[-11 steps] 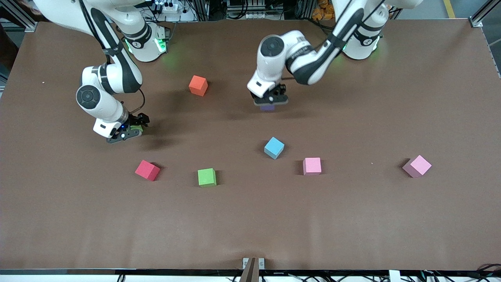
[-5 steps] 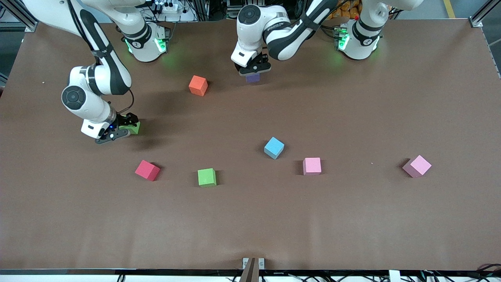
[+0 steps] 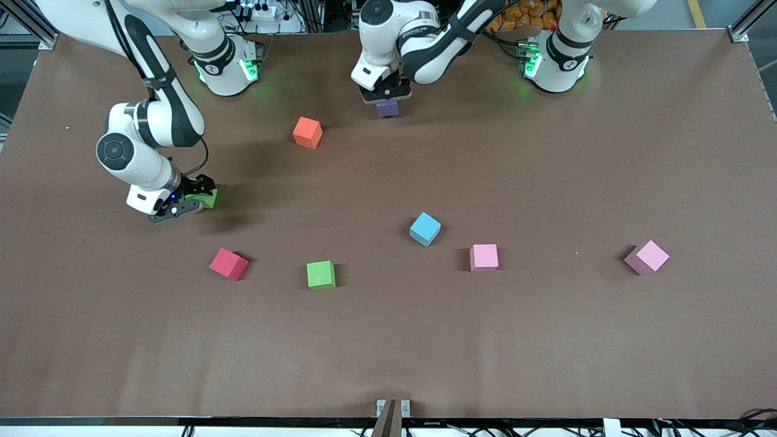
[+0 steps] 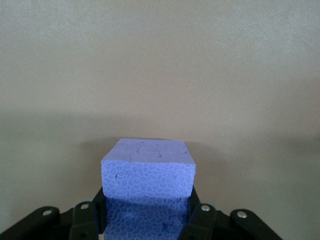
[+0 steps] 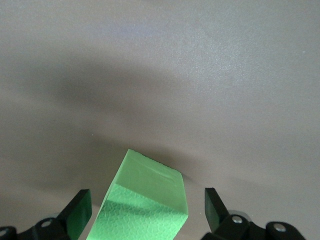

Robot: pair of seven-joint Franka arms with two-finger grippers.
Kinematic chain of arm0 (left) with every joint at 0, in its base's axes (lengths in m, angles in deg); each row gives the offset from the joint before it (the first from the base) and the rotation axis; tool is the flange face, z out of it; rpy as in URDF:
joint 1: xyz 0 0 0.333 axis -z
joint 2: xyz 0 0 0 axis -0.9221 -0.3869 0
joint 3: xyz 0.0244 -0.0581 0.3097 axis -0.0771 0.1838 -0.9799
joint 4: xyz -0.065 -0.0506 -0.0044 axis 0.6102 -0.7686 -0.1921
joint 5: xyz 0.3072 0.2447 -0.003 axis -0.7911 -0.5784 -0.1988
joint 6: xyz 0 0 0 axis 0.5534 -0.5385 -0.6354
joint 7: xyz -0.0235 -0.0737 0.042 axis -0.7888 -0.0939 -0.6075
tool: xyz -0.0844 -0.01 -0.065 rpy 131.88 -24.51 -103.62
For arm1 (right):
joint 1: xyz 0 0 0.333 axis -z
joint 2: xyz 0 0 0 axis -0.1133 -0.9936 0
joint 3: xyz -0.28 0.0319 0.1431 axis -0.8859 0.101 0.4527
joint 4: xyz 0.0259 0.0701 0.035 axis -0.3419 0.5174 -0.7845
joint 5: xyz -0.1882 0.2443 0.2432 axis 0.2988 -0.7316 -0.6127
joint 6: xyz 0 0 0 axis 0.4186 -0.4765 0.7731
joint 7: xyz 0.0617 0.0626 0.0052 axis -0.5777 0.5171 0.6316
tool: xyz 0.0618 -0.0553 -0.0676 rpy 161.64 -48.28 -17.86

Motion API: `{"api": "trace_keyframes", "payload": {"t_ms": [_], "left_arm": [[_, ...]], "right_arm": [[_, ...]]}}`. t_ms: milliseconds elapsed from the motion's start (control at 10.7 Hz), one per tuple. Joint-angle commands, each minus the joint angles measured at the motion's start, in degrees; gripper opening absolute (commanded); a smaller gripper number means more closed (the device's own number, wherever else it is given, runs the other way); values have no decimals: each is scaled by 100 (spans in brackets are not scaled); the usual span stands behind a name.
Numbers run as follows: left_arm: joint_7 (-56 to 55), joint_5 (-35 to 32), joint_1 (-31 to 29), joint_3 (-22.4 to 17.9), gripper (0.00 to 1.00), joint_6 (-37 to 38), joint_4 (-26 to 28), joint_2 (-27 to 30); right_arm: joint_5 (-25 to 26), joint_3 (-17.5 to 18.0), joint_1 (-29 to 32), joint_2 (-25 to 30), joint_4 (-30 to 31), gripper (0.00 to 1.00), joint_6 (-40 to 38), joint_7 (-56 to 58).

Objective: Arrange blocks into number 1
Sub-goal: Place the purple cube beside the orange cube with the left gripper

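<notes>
I count: green blocks (image 3: 320,274) 2 | pink blocks (image 3: 484,257) 2 | purple block (image 3: 386,108) 1 | light blue block (image 3: 425,229) 1 | red block (image 3: 228,263) 1 | orange cube (image 3: 307,132) 1

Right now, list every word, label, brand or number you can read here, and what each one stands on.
No text reads clearly.
Left arm: dark lettering on its white wrist link, too small to read.
Blocks, such as the purple block, and the table: no markings.

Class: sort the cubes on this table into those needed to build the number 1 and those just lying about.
For the job:
- purple foam cube, shut in the left pincer
- green foam cube, between the open right pincer
- second green cube
- red cube
- light blue cube
- two pink cubes

Lying about:
- orange cube
</notes>
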Motion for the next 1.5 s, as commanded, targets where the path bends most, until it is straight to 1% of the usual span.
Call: {"api": "trace_keyframes", "payload": {"t_ms": [0,188,375,469,563,657,751,845,939,1032,1126,1220,1408], "left_arm": [[-450,-594,127,-19,0,-63,-219,-304],[-460,-551,250,-45,0,-63,-378,-392],[-425,-577,312,-54,0,-63,-457,-524],[-372,-577,312,-63,9,-63,-466,-559],[-293,-594,303,-72,99,-63,-466,-551],[-275,-621,303,-116,100,-63,-484,-534],[-162,-621,277,-142,100,-55,-562,-507],[-48,-638,198,-142,100,-54,-633,-446],[171,-630,-63,-134,100,-54,-729,-341],[347,-569,-353,-90,100,-20,-939,-279],[558,-559,-635,-55,100,-11,-1019,-139],[1004,-559,-951,-46,100,-10,-1064,-7],[1962,-524,-1584,-98,100,-10,-1221,64]], "right_arm": [[80,42,291,33,57,100,-148,-296],[71,42,415,-11,48,100,-254,-850],[27,51,477,-186,22,100,-211,-1325],[18,51,486,-231,21,100,-167,-1405],[18,51,529,-240,13,100,-167,-1406],[18,51,538,-240,13,100,-167,-1406],[18,51,530,-240,4,61,-175,-1406],[18,60,530,-240,-14,13,-175,-1406],[18,60,530,-231,-14,0,-175,-1406],[18,69,521,-231,-14,0,-193,-1415],[10,77,477,-214,-22,0,-236,-1476],[10,86,329,-187,-31,0,-254,-1772],[10,86,-442,-169,-223,0,-542,-2771]]}}
